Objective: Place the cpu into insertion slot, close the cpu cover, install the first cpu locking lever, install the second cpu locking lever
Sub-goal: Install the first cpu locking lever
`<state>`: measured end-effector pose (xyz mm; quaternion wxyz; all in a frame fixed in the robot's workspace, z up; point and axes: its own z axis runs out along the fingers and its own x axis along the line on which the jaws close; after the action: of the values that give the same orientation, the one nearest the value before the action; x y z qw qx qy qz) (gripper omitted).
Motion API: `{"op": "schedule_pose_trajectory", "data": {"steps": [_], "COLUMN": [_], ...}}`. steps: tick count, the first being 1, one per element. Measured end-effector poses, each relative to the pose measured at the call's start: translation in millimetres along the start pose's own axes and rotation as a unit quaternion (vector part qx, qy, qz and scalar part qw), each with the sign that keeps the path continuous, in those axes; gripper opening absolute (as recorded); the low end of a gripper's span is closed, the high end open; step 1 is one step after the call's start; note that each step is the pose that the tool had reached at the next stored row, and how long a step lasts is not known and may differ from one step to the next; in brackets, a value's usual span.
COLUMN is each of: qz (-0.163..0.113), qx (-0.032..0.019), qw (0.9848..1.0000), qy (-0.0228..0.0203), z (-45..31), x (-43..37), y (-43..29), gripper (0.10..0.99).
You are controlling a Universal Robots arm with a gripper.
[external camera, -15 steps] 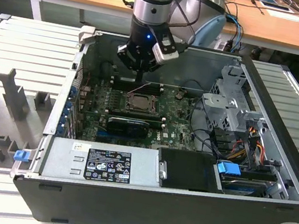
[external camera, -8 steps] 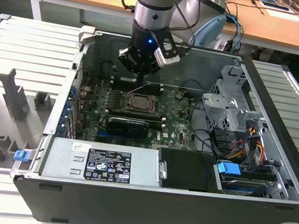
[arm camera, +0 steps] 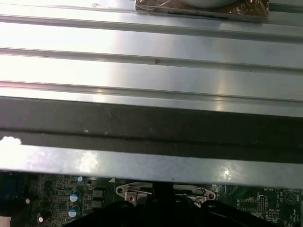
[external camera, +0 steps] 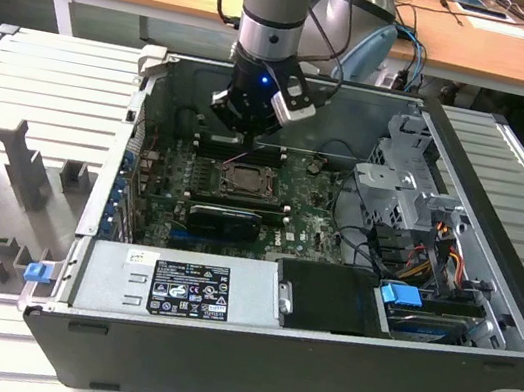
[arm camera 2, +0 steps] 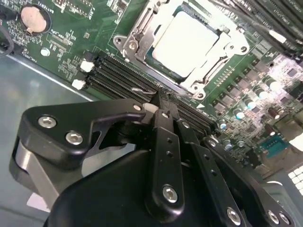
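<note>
- The black claw (arm camera 2: 163,101), its fingers pressed together and empty, hangs above the green circuit board (arm camera 2: 61,42).
- The silver-grey square cpu (arm camera 2: 189,40) sits in the black insertion slot (external camera: 240,180), mid-board, under the closed silver metal cpu cover (arm camera 2: 137,40).

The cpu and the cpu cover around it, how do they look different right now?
In the second wrist view the cpu is a plain, smooth, solid square, while the cpu cover is an open frame with cut-outs and screws. The cpu sits in the middle; the cpu cover rings its edges. Both are silver-grey metal, lying flat over the insertion slot.
</note>
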<state>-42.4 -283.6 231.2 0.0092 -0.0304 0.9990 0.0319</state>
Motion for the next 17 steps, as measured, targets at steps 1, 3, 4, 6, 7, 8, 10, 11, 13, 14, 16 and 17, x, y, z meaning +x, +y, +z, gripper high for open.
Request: {"op": "schedule_pose_trajectory", "data": {"steps": [1, 3, 4, 6, 7, 8, 10, 11, 13, 14, 16, 17], "qz": [0.000, 0.000, 0.000, 0.000, 0.001, 0.002, 0.003, 0.003, 0.003, 0.003, 0.003, 0.003], "qx": [0.0000, -0.0001, -0.0001, -0.0001, 0.0000, 0.0000, 0.0000, 0.0000, 0.0000, 0.0000, 0.0000, 0.0000], "qw": [1.0000, 1.0000, 1.0000, 1.0000, 1.0000, 1.0000, 1.0000, 1.0000, 1.0000, 1.0000, 1.0000, 1.0000], "qy": [0.0000, -0.0001, 0.0000, 0.0000, -0.0001, -0.0001, -0.0003, -0.0003, -0.0004, -0.0004, -0.0004, -0.0004], "z": [0.5, 2.3, 3.9, 6.9, 7.8, 8.4, 11.6, 13.0, 15.5, 16.3, 17.5, 17.9], "x": [-0.2, -3.0, -4.8, -9.5, -11.8, -13.2, -15.8, -16.1, -16.9, -17.5, -20.0, -20.8], "y": [1.7, 3.4, 3.4, 3.0, 2.8, 2.7, 2.3, 2.2, 2.0, 1.9, 1.7, 1.6], "gripper": [0.106, 0.106, 0.106, 0.106, 0.106, 0.106, 0.106, 0.106, 0.106, 0.106, 0.106, 0.106]}}
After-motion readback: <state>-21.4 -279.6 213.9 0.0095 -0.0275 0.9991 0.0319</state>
